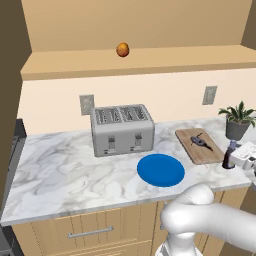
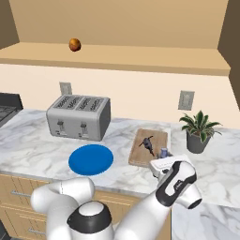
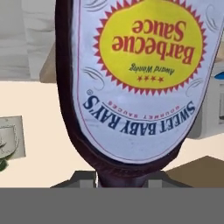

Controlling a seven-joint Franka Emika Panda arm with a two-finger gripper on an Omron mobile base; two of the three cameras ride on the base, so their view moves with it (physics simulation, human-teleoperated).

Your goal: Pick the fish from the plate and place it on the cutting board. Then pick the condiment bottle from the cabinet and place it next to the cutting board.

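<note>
The dark grey fish (image 1: 201,141) (image 2: 147,143) lies on the wooden cutting board (image 1: 192,152) (image 2: 139,157). To the board's left sits the blue plate (image 1: 161,170) (image 2: 91,159), bare. My gripper (image 1: 239,157) (image 2: 161,165) is shut on the condiment bottle (image 1: 230,154) (image 2: 164,152), which stands upright by the board's front right corner, low over the counter. Whether its base touches the marble I cannot tell. The hand view has the bottle (image 3: 131,78) up close, its yellow barbecue sauce label upside down. The tan cabinet shelf (image 1: 135,64) (image 2: 117,58) runs along the wall above.
A round orange fruit (image 1: 122,49) (image 2: 74,44) rests on the shelf. A silver toaster (image 1: 122,129) (image 2: 79,116) stands behind the plate. A potted plant (image 1: 237,120) (image 2: 199,131) is at the back right. A stove edge (image 2: 7,105) is far left.
</note>
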